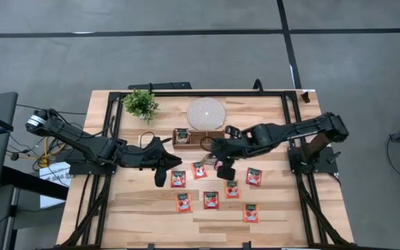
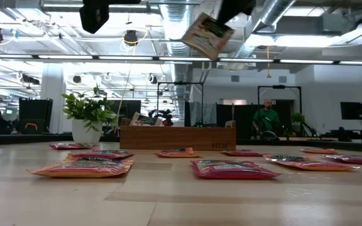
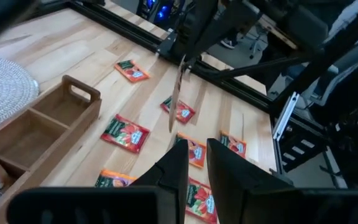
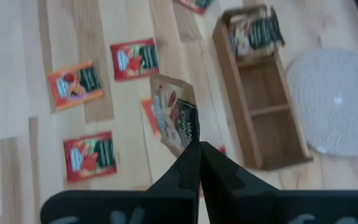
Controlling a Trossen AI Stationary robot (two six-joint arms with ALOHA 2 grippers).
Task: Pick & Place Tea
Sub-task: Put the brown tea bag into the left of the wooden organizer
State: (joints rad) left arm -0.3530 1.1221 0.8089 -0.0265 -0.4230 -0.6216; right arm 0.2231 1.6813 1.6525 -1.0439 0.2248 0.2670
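Several red-orange tea sachets (image 1: 211, 200) lie flat on the wooden table, between its middle and its near edge. Above them my right gripper (image 4: 197, 148) is shut on a pale beige sachet (image 4: 176, 118), which is also seen in the low view (image 2: 207, 34). The brown wooden tray (image 1: 198, 139) stands beyond the sachets, with one sachet (image 4: 257, 31) in its end compartment. My left gripper (image 3: 197, 146) hovers left of the tray's near side (image 1: 162, 173), its fingers a narrow gap apart with nothing between them. My right gripper pinches the pale sachet by one edge, near a corner (image 4: 188, 144), between its two fingers. The fingers slant down from the table's right. The sachet hangs tilted below them (image 2: 207, 34), lifted well clear of the table and of the sachets under it.
A round white disc (image 1: 205, 112) lies behind the tray, and a small potted plant (image 1: 141, 104) stands at the far left. A black frame rail (image 1: 207, 92) runs round the table. People sit in the room beyond (image 2: 268, 119).
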